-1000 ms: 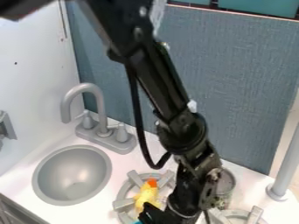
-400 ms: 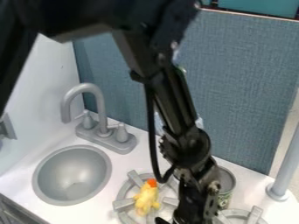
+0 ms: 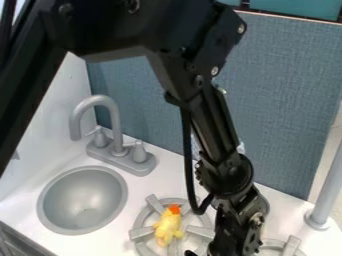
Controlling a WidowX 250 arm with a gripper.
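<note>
"What's on the round grey burner with thick bars?"

"A small yellow toy with an orange end. It looks a bit like a bird, and it lies on top of the bars."

"Does the black robot hand have it?"

"I don't think so. The hand is low down, just beside the burner, and the toy looks free of it. I can't tell if the hand is apart or together, or if it has hold of some other thing."

"So what's done, and what's left?"

"The toy is resting on the burner, with no grip on it that I can see. I can't tell what is left."

"Are there any bowls or cups?"

"There's a round grey sink bowl set in the white surface, beside the burner. I can see a drain at its bottom. The curved grey tap stands behind it, farther back than the burner."

"And behind the black arm?"

"A bit of a round grey thing peeks out, farther back than the burner. It may be a can. The arm hides most of it, so I can't see what's in it."
</note>
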